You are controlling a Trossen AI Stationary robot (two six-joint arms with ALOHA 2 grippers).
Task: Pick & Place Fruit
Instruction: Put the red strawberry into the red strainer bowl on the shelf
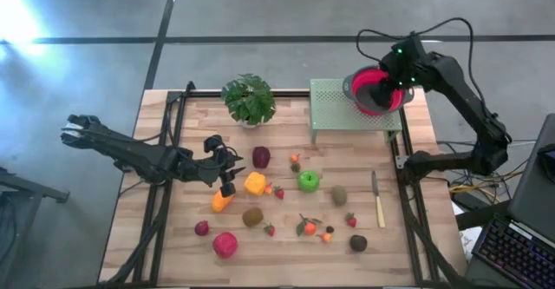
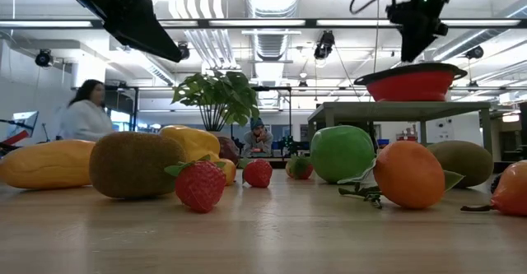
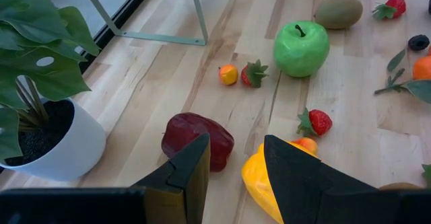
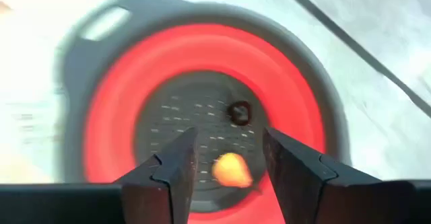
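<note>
Right tool [image 4: 225, 158] parted, empty, over red bowl [image 1: 379, 92] with two fruits: one yellow [image 4: 231, 170], one dark [image 4: 238, 112].

- The left gripper [image 3: 236, 177], fingers apart and empty, hovers over a maroon fruit [image 3: 197, 140] and yellow fruit [image 3: 259, 180].
- Beyond the maroon fruit sits a green apple [image 3: 301, 48].
- A white potted plant [image 3: 42, 109] stands beside the maroon fruit.

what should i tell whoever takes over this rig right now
Right claw: open, empty, above the red colander on the green stand; a small yellow fruit and a dark one lie inside.
Left claw: open, empty, over the table between the maroon fruit and the yellow fruit.
Left: the green apple, strawberries and the other fruit on the table.
</note>
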